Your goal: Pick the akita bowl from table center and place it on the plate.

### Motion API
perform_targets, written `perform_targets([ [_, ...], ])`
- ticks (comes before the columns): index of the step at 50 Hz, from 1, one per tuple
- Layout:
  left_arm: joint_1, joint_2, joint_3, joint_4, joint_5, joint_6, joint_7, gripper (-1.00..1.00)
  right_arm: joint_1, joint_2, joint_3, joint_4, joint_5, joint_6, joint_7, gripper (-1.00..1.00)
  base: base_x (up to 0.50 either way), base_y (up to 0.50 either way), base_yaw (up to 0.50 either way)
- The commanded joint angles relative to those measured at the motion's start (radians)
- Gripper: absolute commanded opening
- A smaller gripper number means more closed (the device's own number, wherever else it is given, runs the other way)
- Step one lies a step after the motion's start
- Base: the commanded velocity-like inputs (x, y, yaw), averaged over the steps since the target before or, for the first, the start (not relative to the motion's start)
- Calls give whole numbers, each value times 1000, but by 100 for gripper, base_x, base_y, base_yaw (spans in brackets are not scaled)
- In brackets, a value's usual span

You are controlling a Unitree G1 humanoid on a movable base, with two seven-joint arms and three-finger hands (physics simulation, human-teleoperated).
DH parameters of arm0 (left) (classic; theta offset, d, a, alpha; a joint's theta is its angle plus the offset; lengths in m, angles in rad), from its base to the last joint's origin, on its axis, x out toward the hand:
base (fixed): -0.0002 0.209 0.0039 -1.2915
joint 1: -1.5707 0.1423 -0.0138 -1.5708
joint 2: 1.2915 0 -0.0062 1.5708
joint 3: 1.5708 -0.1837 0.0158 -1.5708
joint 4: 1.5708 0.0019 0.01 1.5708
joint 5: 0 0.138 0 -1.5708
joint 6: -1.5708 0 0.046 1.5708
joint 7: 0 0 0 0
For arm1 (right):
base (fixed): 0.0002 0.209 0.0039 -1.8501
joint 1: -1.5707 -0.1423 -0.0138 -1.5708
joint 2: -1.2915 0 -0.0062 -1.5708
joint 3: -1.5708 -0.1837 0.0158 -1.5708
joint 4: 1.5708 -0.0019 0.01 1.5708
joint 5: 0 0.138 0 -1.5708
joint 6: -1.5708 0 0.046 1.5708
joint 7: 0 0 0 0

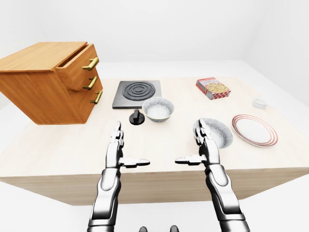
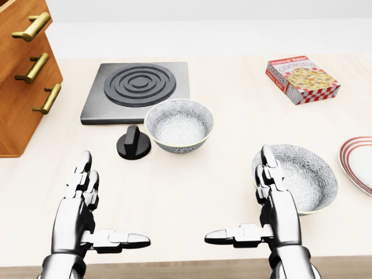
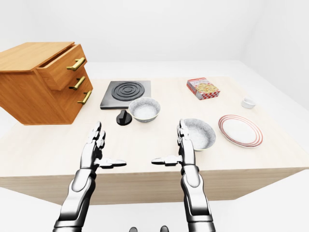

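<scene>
Head view: the left hand (image 2: 78, 212) and the right hand (image 2: 278, 212) are pictured low in the view over the pale counter (image 2: 192, 186), palms turned toward each other, nothing held.
Fingers: on both hands the fingers (image 2: 85, 170) are seen spread and straight, thumbs stretched inward; no contact with any object is made.
Akita bowl: the patterned akita bowl (image 2: 178, 125) is shown upright at the counter's middle, just below the black hob (image 2: 136, 90) and just beside a black knob (image 2: 133, 143), well apart from both hands.
Second bowl: a look-alike bowl (image 2: 299, 177) is seen right behind the right hand, between it and the plate.
Plate: the red-rimmed plate (image 1: 254, 130) is found bare toward the right of the left-eye view, beside the second bowl.
Stage: the reach is judged not yet begun.
Risk, wrong object: the nearer second bowl could be taken by mistake, given its matching pattern and its closeness to the right hand.
Risk, collision: the second bowl could be knocked on the carry to the plate, since it lies across that path; the knob could be nudged during the grasp.
Risk, slip: the rim could be lost if it is pinched too shallowly.
</scene>
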Motion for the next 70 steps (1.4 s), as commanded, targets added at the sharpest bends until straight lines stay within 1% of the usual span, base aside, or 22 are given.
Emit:
perform_targets([
  [1, -1, 15, 24, 7, 1, 4, -26, 100, 14, -11, -17, -38, 0, 27, 26, 100, 0, 0, 0],
  [6, -19, 21, 38, 0, -5, 25, -23, 100, 20, -9, -15, -79, 1, 60, 30, 100, 0, 0, 0],
  [7, -29, 23, 43, -7, -9, 37, -23, 100, 19, -9, -13, -93, -2, 72, 31, 100, 0, 0, 0],
  [9, -43, 27, 46, -14, -9, 51, -24, 100, 9, -11, -8, -105, -14, 84, 30, 100, 0, 0, 0],
  [11, -63, 32, 52, -22, -11, 70, -25, 100, -5, -12, -8, -125, -18, 84, 31, 100, 0, 0, 0],
  [12, -82, 37, 58, -31, -17, 91, -27, 100, -18, -14, -7, -141, -24, 84, 32, 100, 0, 0, 0],
  [13, -95, 41, 62, -38, -23, 93, -30, 100, -26, -16, -7, -151, -30, 84, 32, 100, 0, 0, 0],
  [15, -132, 55, 77, -50, -25, 93, -28, 100, -52, -19, -14, -195, -30, 84, 33, 100, 0, 0, 0],
  [16, -134, 55, 78, -50, -25, 93, -28, 100, -53, -18, -14, -197, -30, 84, 34, 100, 0, 0, 0],
  [17, -157, 62, 88, -57, -41, 93, -31, 100, -69, -21, -22, -217, -27, 84, 31, 100, 0, 0, 0],
  [24, -230, 90, 102, -117, -42, 93, -30, 100, -118, -30, -51, -286, 31, 84, 32, 100, 0, 0, 0],
  [29, -214, 85, 101, -147, -48, 93, -35, 100, -114, -32, -44, -311, 33, 84, 34, 100, 0, -5, 0],
  [34, -187, 74, 84, -159, -32, 93, -42, 100, -114, -27, -29, -297, 21, 84, 36, 100, 0, -49, 0],
  [42, -174, 67, 86, -187, -35, 93, -45, 100, -104, -19, -11, -294, 18, 84, 45, 100, 0, -50, 0],
  [51, -177, 67, 88, -186, -39, 93, -44, 100, -104, -21, -20, -303, 25, 84, 49, 100, 4, -50, 0],
  [62, -172, 66, 86, -188, -39, 93, -43, 100, -92, -21, -17, -322, 29, 84, 66, 100, 36, -43, 0],
  [70, -172, 66, 88, -188, -40, 93, -43, 100, -95, -21, -8, -312, 11, 84, 72, 100, 38, -8, 0],
])
